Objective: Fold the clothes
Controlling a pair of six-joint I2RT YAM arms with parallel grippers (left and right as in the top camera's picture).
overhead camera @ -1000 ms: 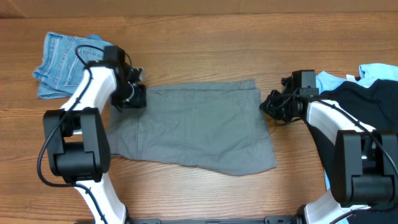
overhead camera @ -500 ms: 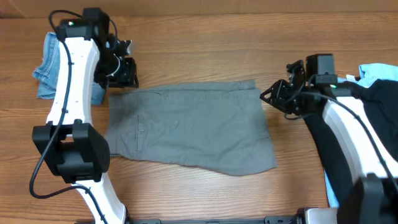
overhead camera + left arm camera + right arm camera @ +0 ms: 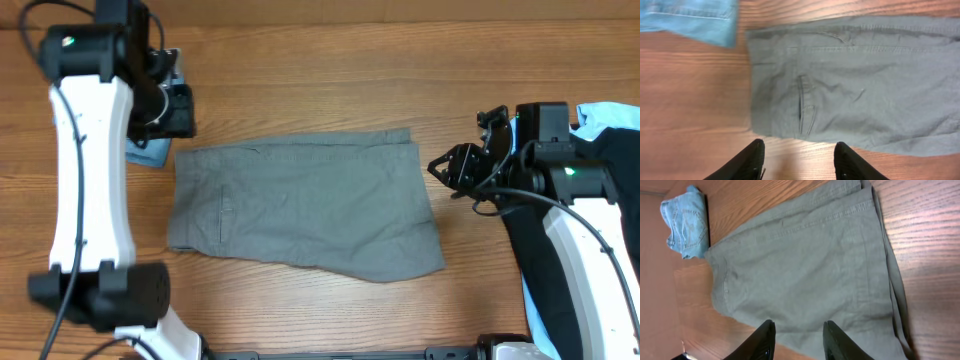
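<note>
4 garments are in view on the desk (image 3: 320, 70); your progress tally follows.

Item 1: grey shorts (image 3: 305, 205). They lie flat in the middle of the frame with nothing touching them. The right edge shows doubled layers in the right wrist view, so you may judge them folded once, leg over leg. The lower edge runs askew and the shape is wide, so count at least 1 more fold as outstanding.

Item 2: denim shorts (image 3: 687, 222). They sit at the upper left, a compact bundle clear of the grey pair. They read as folded and set aside, though the left arm covers most of them from overhead.

Item 3: black garment (image 3: 615, 165). It is heaped at the right edge, partly under the right arm, and looks unfolded.

Item 4: light-blue garment (image 3: 610, 115). It shows at the upper right and lower right around the black one and looks unfolded.

Item 5: left gripper (image 3: 799, 150). Its fingers are spread with nothing between them, above bare wood just off the shorts' left end.

Item 6: right gripper (image 3: 798, 327). Its fingers are spread and empty, beside the shorts' right edge.

Your count, as a judgement: 1 garment done, 1 partway, 2 not begun.
</note>
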